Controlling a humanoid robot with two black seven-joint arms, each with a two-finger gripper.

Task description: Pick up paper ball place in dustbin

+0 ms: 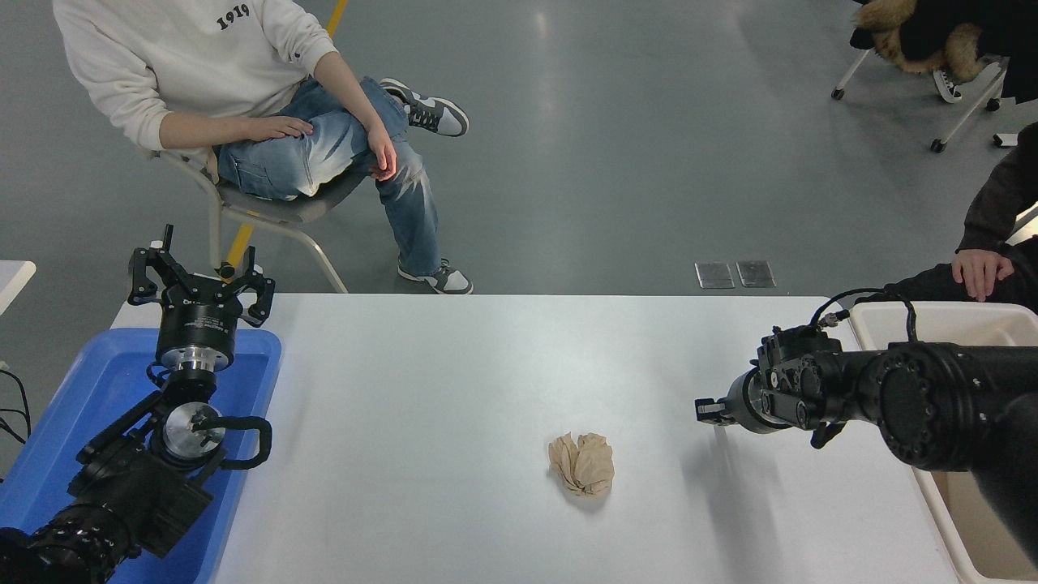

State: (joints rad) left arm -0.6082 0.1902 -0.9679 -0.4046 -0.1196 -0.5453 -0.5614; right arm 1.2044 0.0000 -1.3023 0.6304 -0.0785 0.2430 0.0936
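The paper ball (581, 464), a crumpled tan wad, lies on the white table (454, 365) a little right of its middle, near the front. My right gripper (707, 410) points down just above the table, up and to the right of the ball and apart from it, holding nothing. The cream-white dustbin (932, 313) stands at the table's right end, partly hidden under my right arm. My left gripper (200, 274) is parked at the lower left over a blue tray, open and empty.
The shallow blue tray (97, 373) sits at the table's left end under the left arm. A person sits on a chair (268, 212) beyond the far left edge. Another person's hand (981, 272) rests just behind the dustbin.
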